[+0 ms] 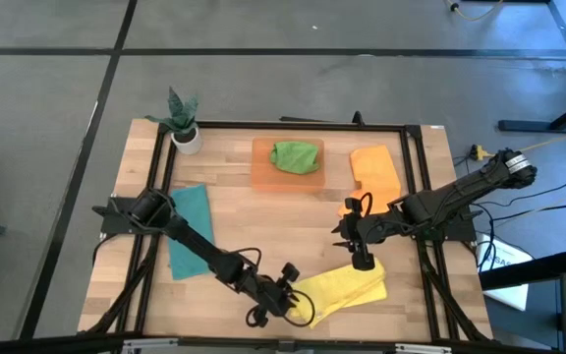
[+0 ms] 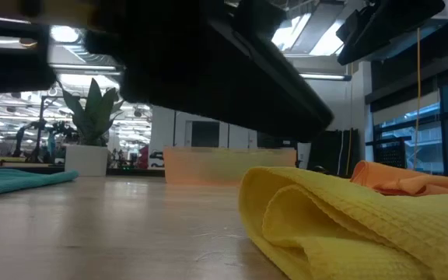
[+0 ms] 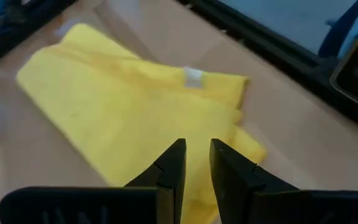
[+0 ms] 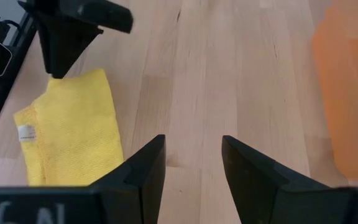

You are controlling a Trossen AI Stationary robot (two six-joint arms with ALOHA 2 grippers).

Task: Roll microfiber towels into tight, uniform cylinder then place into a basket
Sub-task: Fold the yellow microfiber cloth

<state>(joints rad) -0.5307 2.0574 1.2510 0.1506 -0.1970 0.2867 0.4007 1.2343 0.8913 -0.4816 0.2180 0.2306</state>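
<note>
A yellow towel [image 1: 347,288] lies loosely folded near the table's front edge, a white tag [image 3: 193,76] on its top. My left gripper [image 3: 196,152] slants down close over the towel's left end [image 1: 308,295]. Its fingers stand a narrow gap apart with nothing between them. My right gripper [image 4: 193,149] hangs open above bare wood by the towel's far right part [image 1: 362,261]. The orange basket [image 1: 288,165] at the back holds a bunched green towel [image 1: 296,155]. An orange towel [image 1: 374,172] lies flat to its right and a teal towel [image 1: 190,231] at the left.
A small white pot with a green plant [image 1: 185,126] stands at the far left corner. A black frame [image 1: 416,177] runs around the table's edges. Bare wood [image 1: 263,231] lies between the teal towel, the basket and the yellow towel.
</note>
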